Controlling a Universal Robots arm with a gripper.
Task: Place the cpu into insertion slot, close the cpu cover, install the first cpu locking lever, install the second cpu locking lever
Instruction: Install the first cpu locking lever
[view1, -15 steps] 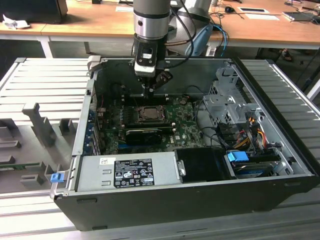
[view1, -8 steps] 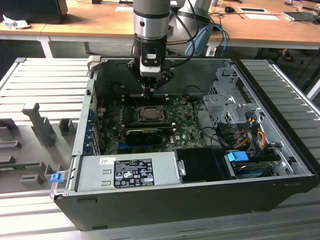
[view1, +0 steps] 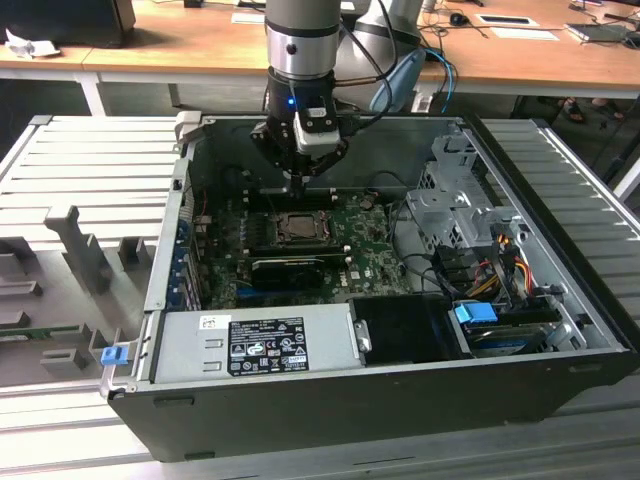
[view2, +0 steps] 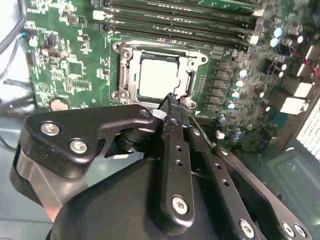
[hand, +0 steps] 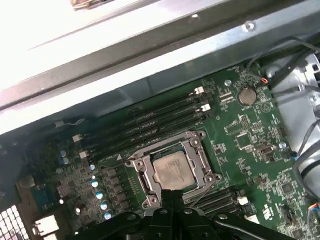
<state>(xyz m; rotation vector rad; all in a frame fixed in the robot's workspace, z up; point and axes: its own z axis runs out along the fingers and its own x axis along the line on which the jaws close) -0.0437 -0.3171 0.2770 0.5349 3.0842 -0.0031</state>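
The open computer case (view1: 300, 405) stands on the ribbed metal table (view1: 90, 150), and the arm comes down into it from 12 o'clock in the exterior view. The gripper (view1: 297, 190) hangs low over the green board, just at 12 o'clock from the insertion slot (view1: 278, 230), which is near the middle of the board. The cpu (view2: 159, 77) is already lying flat in this slot, with its dull silver top turned up. The cpu cover (view2: 192, 67) is down around it, so the chip is seen through the big cut-out of the frame. In both wrist views the two black fingers (view2: 175, 145) of the gripper are pressed together into one narrow tip. This tip is above the cover, which has long memory slots (view2: 190, 20) on both sides. If a thin locking lever is caught at the tip, I cannot tell. In the exterior view a long black card (view1: 285, 268) lies just beside the slot at 6 o'clock, and the grey power supply (view1: 250, 345) is farther at 6 o'clock. The metal drive cage (view1: 455, 205) is at 3 o'clock, well apart from the slot. A round coin battery (hand: 246, 95) sits on the board.
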